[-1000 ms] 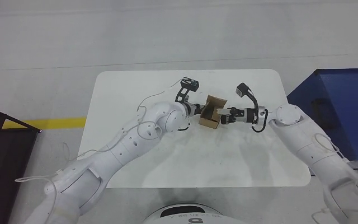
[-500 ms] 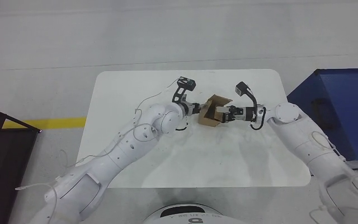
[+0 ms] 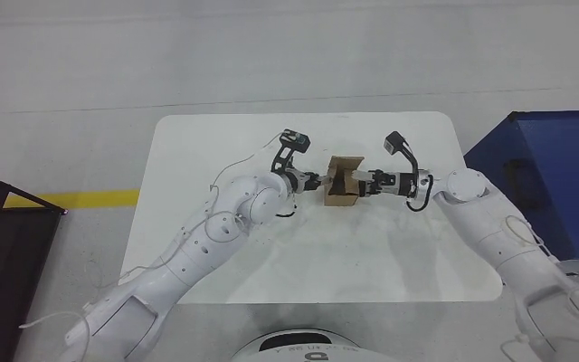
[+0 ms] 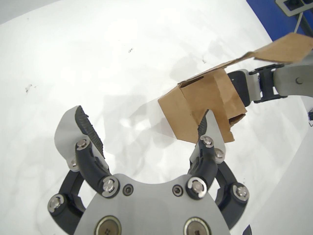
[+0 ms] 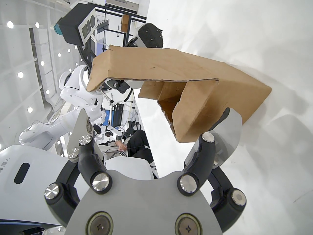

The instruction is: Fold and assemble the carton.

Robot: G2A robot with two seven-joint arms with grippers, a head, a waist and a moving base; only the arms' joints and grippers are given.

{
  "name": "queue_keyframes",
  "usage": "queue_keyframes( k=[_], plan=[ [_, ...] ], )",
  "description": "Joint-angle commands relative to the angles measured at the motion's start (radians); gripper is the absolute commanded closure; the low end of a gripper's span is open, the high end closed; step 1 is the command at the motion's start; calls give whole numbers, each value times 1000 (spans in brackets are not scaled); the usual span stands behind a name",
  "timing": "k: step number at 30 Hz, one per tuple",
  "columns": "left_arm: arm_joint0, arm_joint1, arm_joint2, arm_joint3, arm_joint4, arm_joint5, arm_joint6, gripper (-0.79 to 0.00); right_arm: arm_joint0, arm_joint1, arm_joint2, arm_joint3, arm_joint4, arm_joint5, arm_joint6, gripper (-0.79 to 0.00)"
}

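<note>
A brown cardboard carton (image 3: 343,178) stands partly folded at the middle of the white table (image 3: 199,154), one flap raised. My left gripper (image 3: 317,181) is just to its left, open; in the left wrist view (image 4: 144,123) one fingertip (image 4: 205,123) touches the carton's (image 4: 195,108) near corner. My right gripper (image 3: 364,185) sits against the carton's right side, open. In the right wrist view (image 5: 156,123) a carton (image 5: 195,81) wall lies between the spread fingers, with one finger (image 5: 231,121) under the outer wall and the raised flap (image 5: 146,62) overhead.
A dark blue bin (image 3: 534,172) stands off the table's right edge. A black frame (image 3: 18,235) is on the floor at the left. The table surface in front of the carton is bare.
The left gripper has drawn back to the left, off the carton. The right gripper stayed almost still, and the carton has turned and squared up, its flap lower.
</note>
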Motion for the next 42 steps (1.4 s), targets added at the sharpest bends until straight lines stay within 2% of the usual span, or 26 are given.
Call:
queue_keyframes(
  k=[1, 11, 12, 14, 18, 25, 27, 33, 40, 41, 42],
  plan=[
    [0, -1, -7, 2, -17, -12, -11, -785, -1, -2, 2, -2, -6, 4, 1, -785],
    [-6, -20, 12, 25, 15, 6, -32, -785, 5, -16, -4, -19, -49, 22, 11, -785],
    [-8, -22, 14, 27, 13, 5, -37, -742, 5, -17, -4, -19, -52, 22, 14, -785],
    [-11, -26, 15, 33, 12, 4, -44, -388, 5, -20, -4, -19, -56, 23, 15, -785],
    [-16, -33, 19, 38, 21, 10, -60, -225, 8, -25, -5, -19, -68, 32, 20, -785],
    [-21, -47, 28, 49, 36, 25, -74, -83, 20, -37, -14, -21, -96, 58, 26, -785],
    [-21, -49, 28, 48, 39, 28, -77, 0, 23, -40, -16, -20, -102, 61, 28, -785],
    [-7, -47, 10, 13, 68, 38, -95, 0, 28, -47, -12, -7, -98, 53, 48, -785],
    [46, -31, -35, -69, 112, 46, -116, 0, 29, -51, 3, 13, -84, 37, 71, -785],
    [56, -28, -44, -79, 119, 46, -116, -108, 28, -52, 6, 16, -81, 34, 74, -785],
    [67, -24, -56, -90, 124, 45, -112, -360, 28, -52, 9, 19, -77, 30, 77, -785]
  ],
)
